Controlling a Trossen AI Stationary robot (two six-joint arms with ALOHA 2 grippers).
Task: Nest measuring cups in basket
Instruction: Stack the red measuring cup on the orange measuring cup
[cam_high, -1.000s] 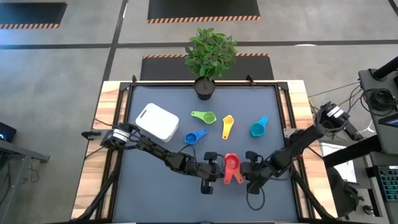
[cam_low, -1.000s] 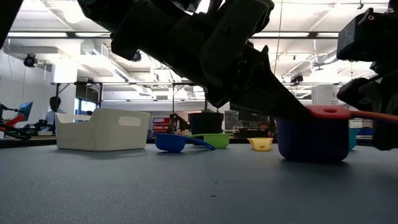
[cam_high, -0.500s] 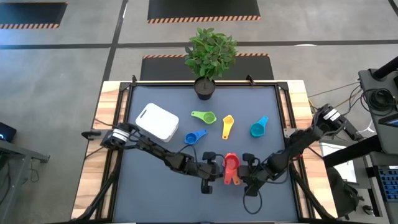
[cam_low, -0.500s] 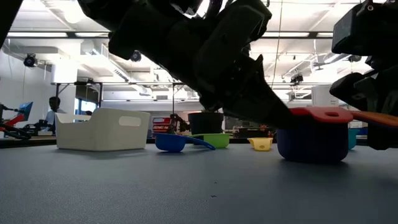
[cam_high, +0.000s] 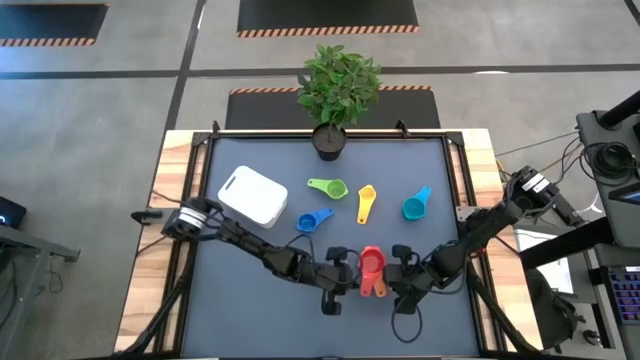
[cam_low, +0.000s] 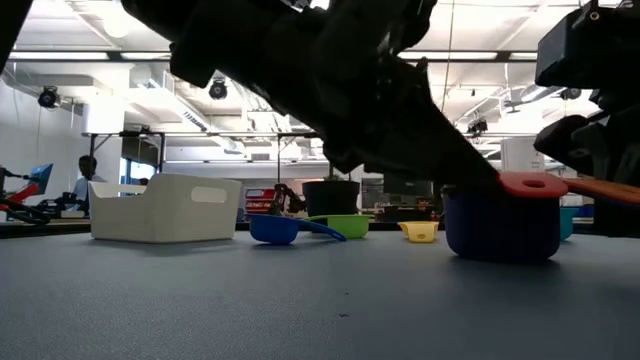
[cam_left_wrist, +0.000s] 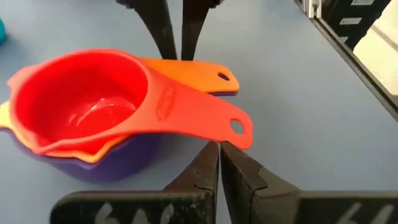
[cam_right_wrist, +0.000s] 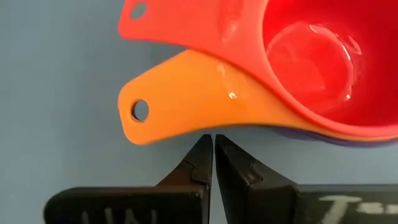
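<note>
High view: red plastic measuring cup low centre, between left gripper and right gripper; white rounded-square plastic basket left of centre; green, yellow, blue, teal cups mid-frame.

Low view: purple cup under the red one, right.

Left wrist view: orange cup nested between them; both grippers' jaws pressed together, empty.

Right wrist view: orange handle just ahead of the fingertips.

Counter: dark blue-grey surface, light wood border. Basket: white. Nested stack: red cup over orange cup over purple cup. Loose cups: green cup, yellow cup, blue cup, teal cup. Plant pot: black, green foliage. Floor markings: orange-black stripes.
</note>
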